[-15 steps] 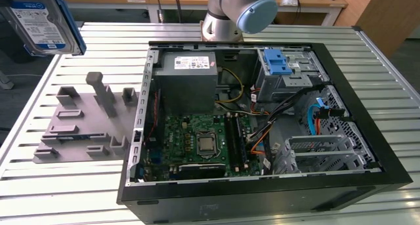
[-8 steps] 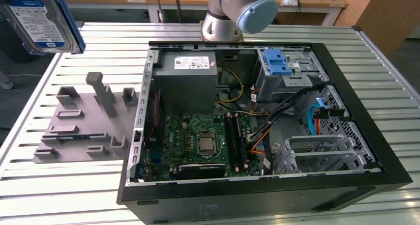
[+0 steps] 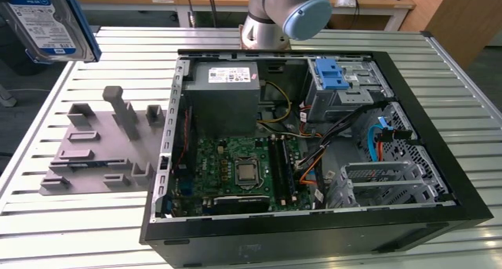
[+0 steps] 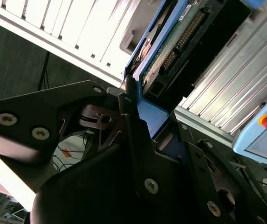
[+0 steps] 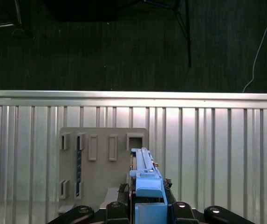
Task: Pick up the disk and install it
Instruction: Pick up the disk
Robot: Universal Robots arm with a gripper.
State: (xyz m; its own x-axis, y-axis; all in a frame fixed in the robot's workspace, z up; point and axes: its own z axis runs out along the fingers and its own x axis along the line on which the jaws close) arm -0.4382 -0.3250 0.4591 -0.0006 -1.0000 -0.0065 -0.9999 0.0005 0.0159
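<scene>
The gripper (image 5: 148,206) points straight down, its fingers (image 4: 129,114) pinching the disk (image 3: 49,22) by its blue carrier frame (image 4: 152,116). The disk hangs upright, high over the grey holder block (image 3: 94,154) on the slatted table (image 3: 79,234), at the exterior view's far left, well apart from the open computer case (image 3: 314,232).

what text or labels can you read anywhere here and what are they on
Nothing is clear enough to quote.
White-and-blue label on the disk: print too small to read.
White sticker on the power supply: print too small to read.
Markings on the motherboard: too small to read.
</scene>
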